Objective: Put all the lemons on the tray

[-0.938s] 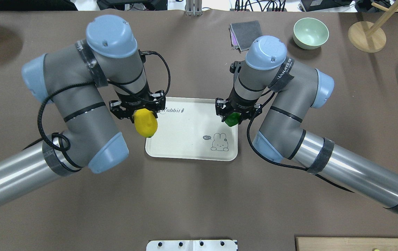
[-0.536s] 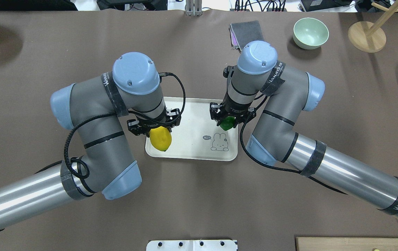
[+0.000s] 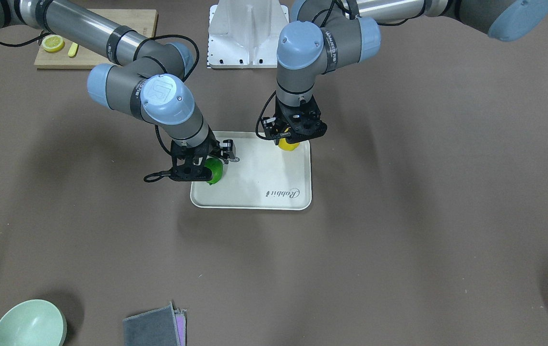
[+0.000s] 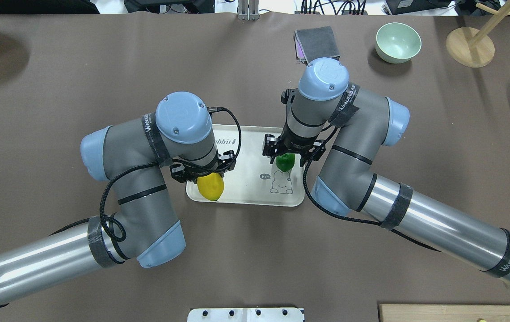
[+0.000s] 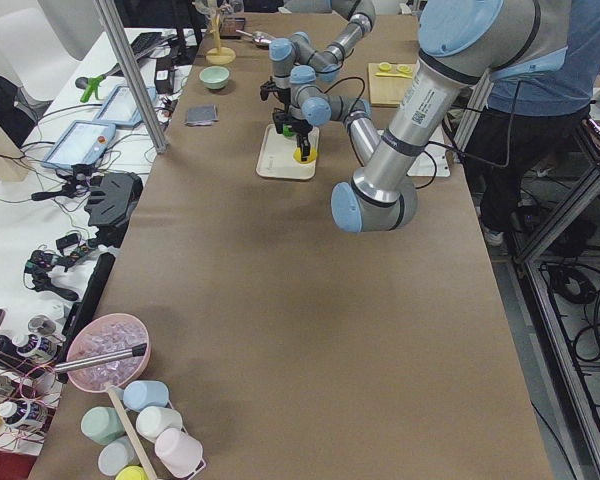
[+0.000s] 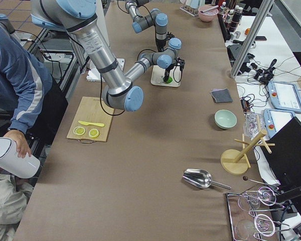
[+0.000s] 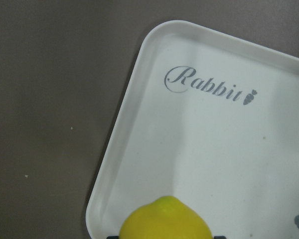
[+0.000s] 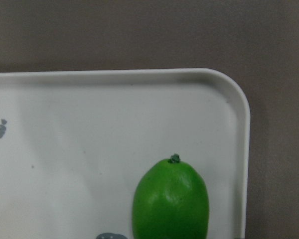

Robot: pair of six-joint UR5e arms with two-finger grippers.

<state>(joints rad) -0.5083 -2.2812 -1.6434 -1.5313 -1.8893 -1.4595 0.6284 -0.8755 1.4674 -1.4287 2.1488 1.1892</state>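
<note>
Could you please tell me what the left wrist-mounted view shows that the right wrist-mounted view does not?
Only the left wrist view shows the yellow lemon, at its bottom edge, and the full "Rabbit" script. Only the right wrist view shows the green lemon. Both show the cream-white tray and the brown table beside it.

the left arm (image 4: 129, 156) and right arm (image 4: 364, 114) have silver tubes, grey joints, pale blue caps and black cables.

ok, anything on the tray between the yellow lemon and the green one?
Nothing: overhead view shows only bare tray between the yellow lemon and green lemon.
</note>
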